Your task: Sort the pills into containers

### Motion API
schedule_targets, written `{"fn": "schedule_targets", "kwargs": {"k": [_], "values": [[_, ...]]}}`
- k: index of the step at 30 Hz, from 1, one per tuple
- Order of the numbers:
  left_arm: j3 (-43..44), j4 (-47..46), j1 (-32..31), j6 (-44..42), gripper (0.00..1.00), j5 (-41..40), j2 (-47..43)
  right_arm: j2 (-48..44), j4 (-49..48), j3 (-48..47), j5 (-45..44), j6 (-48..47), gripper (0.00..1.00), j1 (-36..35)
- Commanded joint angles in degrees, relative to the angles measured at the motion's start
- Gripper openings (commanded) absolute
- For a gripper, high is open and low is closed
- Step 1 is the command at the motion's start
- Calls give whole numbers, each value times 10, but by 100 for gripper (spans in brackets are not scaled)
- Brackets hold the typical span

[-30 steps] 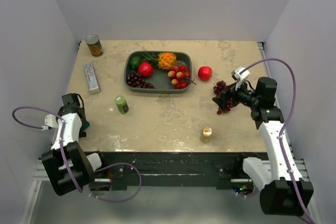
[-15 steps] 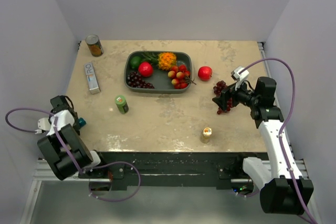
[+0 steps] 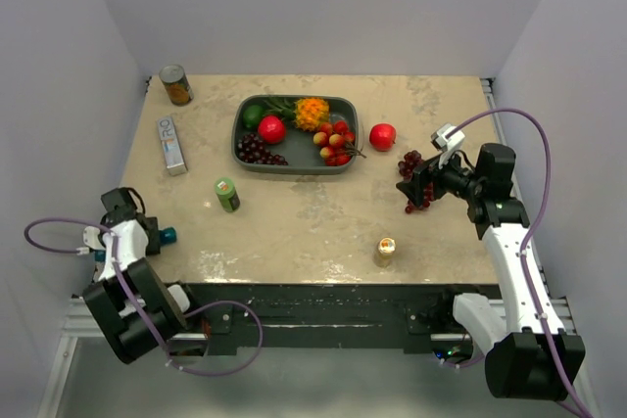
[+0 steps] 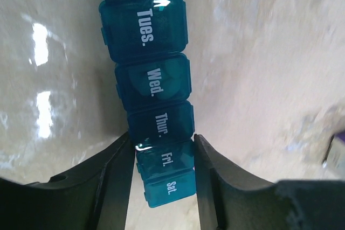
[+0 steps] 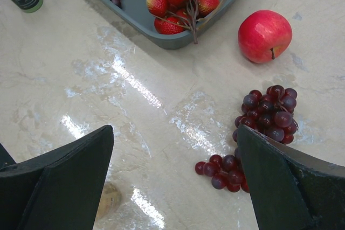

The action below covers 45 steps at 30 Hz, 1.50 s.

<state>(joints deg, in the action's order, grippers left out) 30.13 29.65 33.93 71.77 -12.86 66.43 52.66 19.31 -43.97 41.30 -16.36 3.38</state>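
Observation:
The containers [image 4: 153,84] are one teal-blue strip of lidded day compartments, lying on the marble table near its left front corner [image 3: 168,235]. My left gripper [image 4: 163,144] has its dark fingers [image 4: 116,181] pressed against both sides of the strip at the Fri. compartment, and the Sat. end lies between them. In the top view the left gripper [image 3: 147,234] hangs at the table's left edge. My right gripper [image 5: 175,133] stands wide open high over a bunch of dark grapes [image 5: 269,114], holding nothing. No loose pills show.
A dark grey tray [image 3: 238,144] of fruit stands at the back centre, with a red apple [image 3: 382,136] to its right. A green bottle [image 3: 227,194], a small gold-capped bottle [image 3: 385,251], a tin can [image 3: 176,85] and a flat white box [image 3: 172,144] also stand on the table.
My left arm swung out to the left and came back toward the table edge. Its jaws narrowed onto the teal strip. The right arm has not moved.

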Motion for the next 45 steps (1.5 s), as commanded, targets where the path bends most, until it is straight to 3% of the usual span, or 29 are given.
{"fn": "schedule_targets", "kwargs": {"k": [1, 6, 14, 18, 22, 24, 29, 32, 45], "values": [[-24, 56, -62, 21, 29, 35, -60, -9, -4, -19, -1, -5, 99, -2], [-65, 67, -183, 126, 27, 63, -121, -18, -1, -23, 1, -3, 99, -2], [-94, 97, -477, 321, 27, 44, -151, -32, -1, -25, -3, -3, 99, -2], [-75, 90, -654, 448, 28, 15, -103, -37, 0, -25, -3, -3, 99, -2], [-32, 72, -777, 527, 32, -2, -5, -41, 2, -25, -8, -3, 99, -2], [-3, 58, -827, 548, 40, -6, 54, -43, 3, -25, -10, -5, 99, -2], [68, 45, -888, 545, 66, -23, 139, -46, 3, -24, -13, -6, 99, -2], [106, 48, -905, 532, 73, -33, 163, -44, 3, -24, -12, -7, 99, -2], [193, 30, -933, 437, 78, -48, 235, -41, 2, -23, -17, -8, 99, -1]]}}
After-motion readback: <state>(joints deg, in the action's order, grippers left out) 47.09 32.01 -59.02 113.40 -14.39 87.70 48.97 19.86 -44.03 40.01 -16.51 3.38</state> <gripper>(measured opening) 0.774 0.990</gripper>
